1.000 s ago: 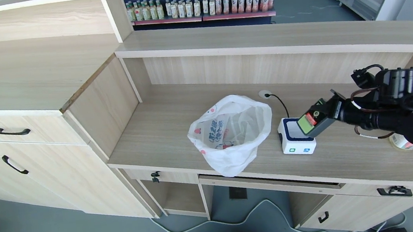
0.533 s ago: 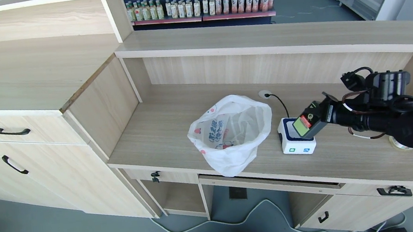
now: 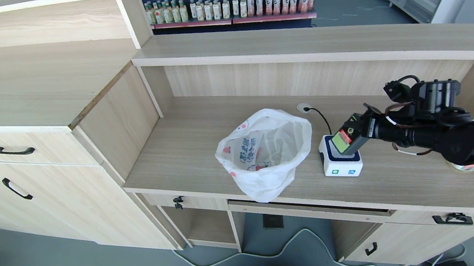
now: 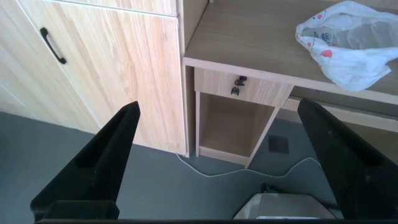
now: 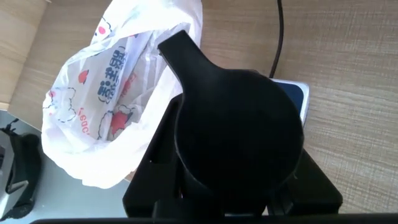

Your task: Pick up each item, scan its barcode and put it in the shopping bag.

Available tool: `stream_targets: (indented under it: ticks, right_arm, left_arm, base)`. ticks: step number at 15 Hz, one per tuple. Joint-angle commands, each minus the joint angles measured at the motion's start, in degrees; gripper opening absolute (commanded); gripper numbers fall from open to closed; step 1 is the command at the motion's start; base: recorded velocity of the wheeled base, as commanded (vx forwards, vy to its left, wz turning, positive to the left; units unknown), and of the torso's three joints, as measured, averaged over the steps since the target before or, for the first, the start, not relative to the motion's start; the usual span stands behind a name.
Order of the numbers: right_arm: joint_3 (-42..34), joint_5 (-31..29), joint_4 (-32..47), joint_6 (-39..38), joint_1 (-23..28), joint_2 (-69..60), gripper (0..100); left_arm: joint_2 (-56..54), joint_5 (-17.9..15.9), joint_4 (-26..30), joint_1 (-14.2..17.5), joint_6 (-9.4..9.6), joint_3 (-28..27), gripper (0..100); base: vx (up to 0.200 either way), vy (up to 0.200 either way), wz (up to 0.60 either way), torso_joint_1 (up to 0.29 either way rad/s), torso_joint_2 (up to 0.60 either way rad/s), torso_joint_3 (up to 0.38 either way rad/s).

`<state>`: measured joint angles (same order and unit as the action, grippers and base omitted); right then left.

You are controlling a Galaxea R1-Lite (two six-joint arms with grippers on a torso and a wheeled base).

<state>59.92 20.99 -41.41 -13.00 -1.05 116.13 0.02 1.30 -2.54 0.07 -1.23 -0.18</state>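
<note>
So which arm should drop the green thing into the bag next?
Right. The right end effector holds the green item just above the scanner, beside the shopping bag. The left end effector hangs open, high by the cabinet, away from both.

The left gripper (image 4: 219, 106) hangs with fingers (image 4: 99, 162) spread wide above grey floor (image 4: 161, 190) — beyond it the counter (image 4: 249, 37) edge carries the crumpled white shopping bag (image 4: 348, 43) — a keyed drawer (image 4: 239, 87) sits just beneath.
</note>
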Motion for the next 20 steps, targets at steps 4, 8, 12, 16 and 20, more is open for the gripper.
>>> stream_targets:
  ticks: [4,8,12,16,20]
  right_arm:
    - [0.46,0.1,-0.07,0.34,-0.62,1.47,0]
    - [0.55,0.01,-0.25,0.34,-1.5,2.26,0]
    - [1.61,0.1,-0.16,0.16,-1.68,2.35,0]
    - [3.01,0.01,0.01,0.25,-1.68,3.67,0]
    - [3.01,-0.07,-0.16,0.34,-1.68,4.28,0]
  left_arm:
    - [-0.02,0.01,-0.01,0.01,-0.09,0.01,100]
    - [-0.02,0.01,-0.01,0.01,0.0,0.01,100]
    - [-0.02,0.01,-0.01,0.01,-0.09,0.01,100]
    - [-0.02,0.01,-0.01,0.01,0.0,0.01,100]
    - [-0.02,0.01,-0.01,0.01,-0.09,0.01,100]
  base:
    - [0.0,0.0,0.0,0.0,0.0,0.0]
    - [0.0,0.0,0.0,0.0,0.0,0.0]
    - [0.0,0.0,0.0,0.0,0.0,0.0]
    - [0.0,0.0,0.0,0.0,0.0,0.0]
    - [0.0,0.0,0.0,0.0,0.0,0.0]
